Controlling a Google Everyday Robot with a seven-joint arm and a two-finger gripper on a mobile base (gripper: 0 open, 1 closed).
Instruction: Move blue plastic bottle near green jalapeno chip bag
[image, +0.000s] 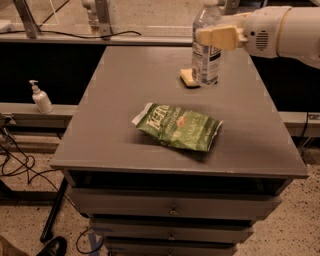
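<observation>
Okay, the gripper (204, 36) sits at the far 1 o'clock part of the grey table (125, 90), with the white arm coming in from 3 o'clock. Jaws are clamped on the blue plastic bottle (206, 62): one tan finger (217, 37) crosses the front of the bottle just under its shoulder, and the other is hidden behind it. The bottle is upright with its long axis vertical and its cap cut off by the top edge of the view. Its base is low over the tabletop, and I cannot tell if it rests there or hangs just clear. A yellow sponge (186, 77) lies at 8 o'clock of the base, partly hidden by the bottle, touching it or just behind it. The green jalapeno chip bag (177, 126) lies flat mid-table, apart from the bottle, between 6 and 7 o'clock of it. The bag's long axis runs roughly 10 to 4 o'clock, printed face up. Key relation: the bag is toward the near edge and slightly left of the jaws, but the carry is running toward 3 o'clock, along the far part of the table. The sponge is off that line, but the bottle is tall and could tip on release. A white pump dispenser (40, 97) stands off the table at 9 o'clock and plays no part.
</observation>
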